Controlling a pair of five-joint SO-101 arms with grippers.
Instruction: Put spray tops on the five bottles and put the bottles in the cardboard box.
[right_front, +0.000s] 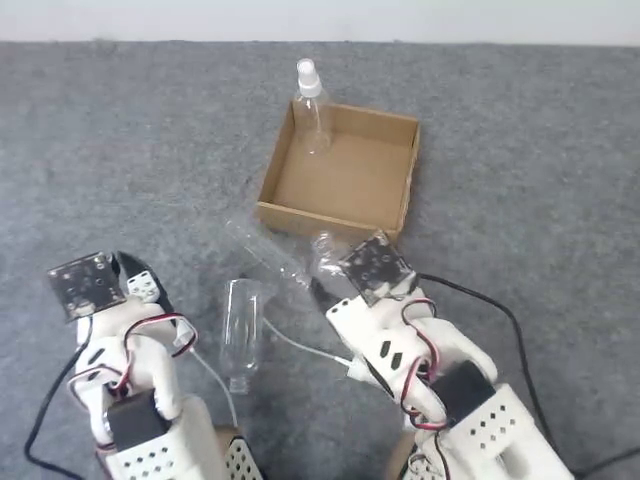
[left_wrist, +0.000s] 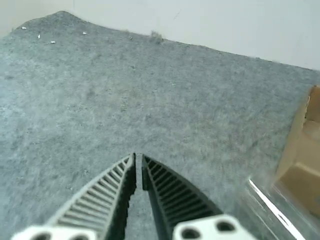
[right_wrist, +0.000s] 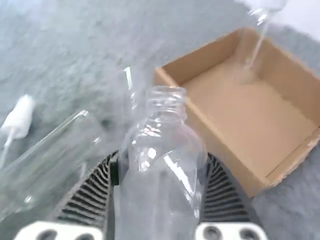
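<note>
Capping is judged to be the step in hand: an uncapped clear plastic bottle (right_wrist: 159, 130) is pinched by its body between the fingers of the right gripper (right_wrist: 161, 172), neck towards the open brown cardboard box (right_front: 405, 190) and just short of its front wall. The neck is best held steady while the white spray top with its thin tube (right_wrist: 19, 119), lying on the grey felt mat (right_front: 520, 120), is fetched by the left gripper (left_wrist: 138, 167), whose fingers are pressed together over bare mat. A second clear bottle (right_front: 240, 325) is laid between the arms, and a third clear bottle (right_front: 262, 248) seems to touch the box's front corner, though glare leaves that unsure. A capped clear bottle (right_front: 310, 105) is stood in the box's far corner. Wide bare mat is offered on the left arm's side, so sweeps there are judged safest.
</note>
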